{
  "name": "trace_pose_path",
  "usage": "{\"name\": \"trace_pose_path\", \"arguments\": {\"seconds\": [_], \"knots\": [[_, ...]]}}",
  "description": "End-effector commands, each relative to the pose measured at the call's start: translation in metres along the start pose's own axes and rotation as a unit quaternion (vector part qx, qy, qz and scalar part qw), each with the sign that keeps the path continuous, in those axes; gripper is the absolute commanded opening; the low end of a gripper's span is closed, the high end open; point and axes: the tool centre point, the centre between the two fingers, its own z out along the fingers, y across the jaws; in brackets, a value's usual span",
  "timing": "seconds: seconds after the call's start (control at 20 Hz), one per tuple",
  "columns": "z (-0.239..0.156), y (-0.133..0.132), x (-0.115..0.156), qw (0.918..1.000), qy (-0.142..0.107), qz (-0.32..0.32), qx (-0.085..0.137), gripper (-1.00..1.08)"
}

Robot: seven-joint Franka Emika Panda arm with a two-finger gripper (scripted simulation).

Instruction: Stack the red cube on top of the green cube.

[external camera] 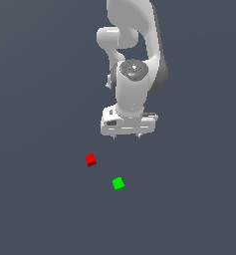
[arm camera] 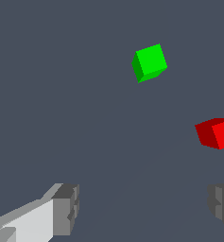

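Resting on the plain dark grey floor [external camera: 40, 199], your red cube [external camera: 90, 160] sits apart from the green cube [external camera: 118, 184], which lies at its 4 o'clock. Your gripper [external camera: 125, 138] hangs with fingers [arm camera: 66, 209] wide, holding nothing.

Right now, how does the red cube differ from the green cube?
The red cube is red, the green cube green. Red sits further toward the exterior view's left, green further right and lower in that view. In the wrist view, red is cut off by the frame, green shows whole. Both look equal in size, resting apart, untouched.
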Motion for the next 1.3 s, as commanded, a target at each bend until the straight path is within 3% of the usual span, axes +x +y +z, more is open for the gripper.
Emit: {"name": "trace_pose_path", "arguments": {"seconds": [0.0,0.6,1.25], "knots": [[0.000,0.000,0.000,1.0000,0.000,0.000,0.000,1.00],[0.015,0.026,-0.001,0.9997,0.000,-0.026,0.000,1.00],[0.063,0.108,0.006,0.9941,0.002,-0.109,0.002,1.00]]}}
